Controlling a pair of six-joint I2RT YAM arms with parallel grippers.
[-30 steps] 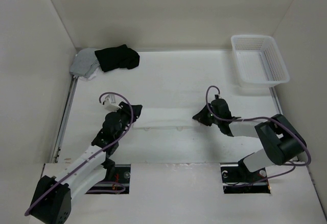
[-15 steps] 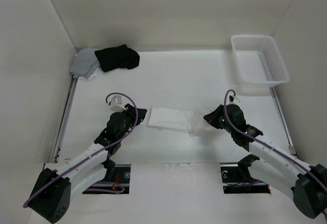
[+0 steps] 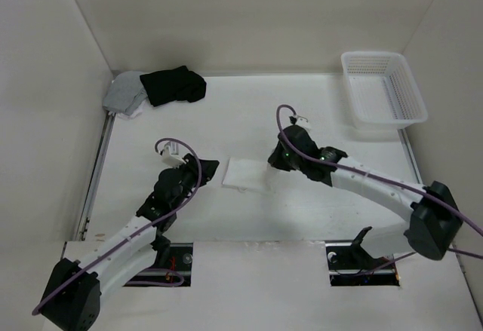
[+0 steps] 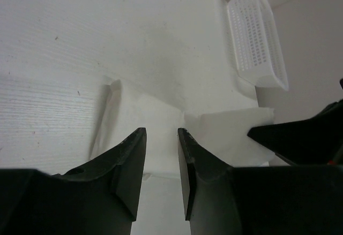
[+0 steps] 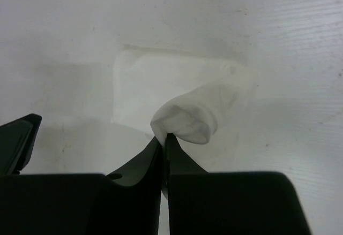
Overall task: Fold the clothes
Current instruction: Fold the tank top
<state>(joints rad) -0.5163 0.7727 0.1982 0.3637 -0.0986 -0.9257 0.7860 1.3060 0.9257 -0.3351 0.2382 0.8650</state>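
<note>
On the table [image 3: 317,112], white camisole [image 3: 243,174], right pincer [image 5: 164,140] pinching its raised fold, left pincer [image 4: 162,149] spread at opposite edge

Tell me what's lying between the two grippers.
Only the white camisole, seen from the top view; the right gripper pinches its lifted edge, the left gripper stands open.

**Nothing readable in any view**

Checked all three cameras and there's no legible text. No lettering, labels, brand marks or numbers on the white mesh basket [image 3: 385,122], the white camisole [image 3: 245,174] or the bench [image 3: 249,112].
</note>
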